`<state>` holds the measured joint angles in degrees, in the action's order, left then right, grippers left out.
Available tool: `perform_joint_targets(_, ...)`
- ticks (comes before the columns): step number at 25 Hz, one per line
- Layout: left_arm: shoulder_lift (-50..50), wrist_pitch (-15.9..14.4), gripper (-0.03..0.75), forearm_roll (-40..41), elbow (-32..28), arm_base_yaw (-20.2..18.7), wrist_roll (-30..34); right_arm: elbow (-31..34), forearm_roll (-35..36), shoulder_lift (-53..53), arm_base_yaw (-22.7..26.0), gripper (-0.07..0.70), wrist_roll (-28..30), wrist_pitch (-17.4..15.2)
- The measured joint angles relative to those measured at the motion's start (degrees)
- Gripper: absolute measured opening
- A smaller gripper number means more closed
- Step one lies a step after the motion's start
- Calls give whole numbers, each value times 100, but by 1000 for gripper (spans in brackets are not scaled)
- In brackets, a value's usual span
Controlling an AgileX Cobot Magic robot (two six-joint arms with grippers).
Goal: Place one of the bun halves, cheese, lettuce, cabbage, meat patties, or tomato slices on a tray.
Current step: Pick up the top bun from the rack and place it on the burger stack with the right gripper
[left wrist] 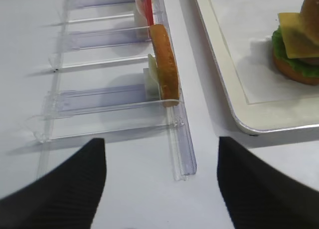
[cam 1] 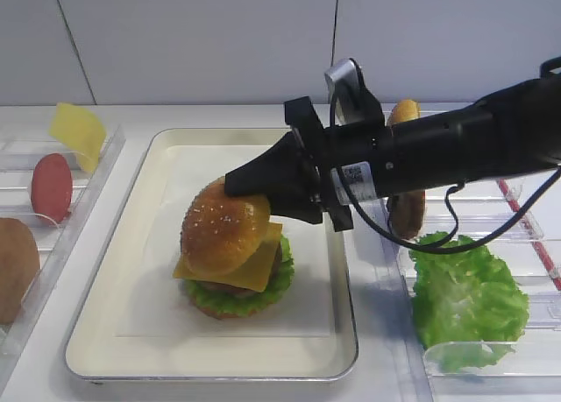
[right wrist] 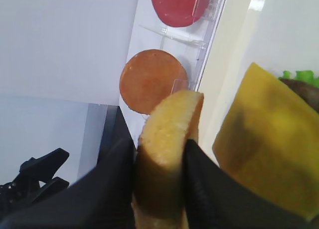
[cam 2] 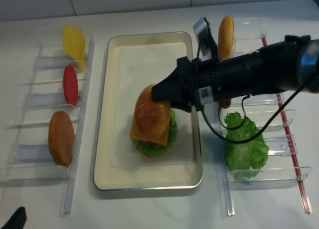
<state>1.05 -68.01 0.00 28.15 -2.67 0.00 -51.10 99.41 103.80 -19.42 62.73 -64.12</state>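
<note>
Right gripper (cam 1: pixel 250 185), jaws clamped on the rim of the sesame bun top (cam 1: pixel 224 226), holds it tilted atop the stacked cheese (cam 1: pixel 251 268), patty and lettuce (cam 1: pixel 238 299) on the tray (cam 1: pixel 114 349); left gripper (left wrist: pixel 159 189) stands spread, empty.

Golden-brown, seed-speckled bun top (cam 1: pixel 223 225) over yellow cheese (cam 1: pixel 250 269), green lettuce (cam 1: pixel 230 300), cream-lined silver tray (cam 1: pixel 131 332).
</note>
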Motion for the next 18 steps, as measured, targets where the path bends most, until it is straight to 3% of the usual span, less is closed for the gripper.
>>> perform_joint_targets(9,0,0,433,0,0,0,0,-66,12,49,-82,263,10,489)
perform_joint_targets(18,0,0,433,0,0,0,0,-123,55,311,-82,263,-101,379)
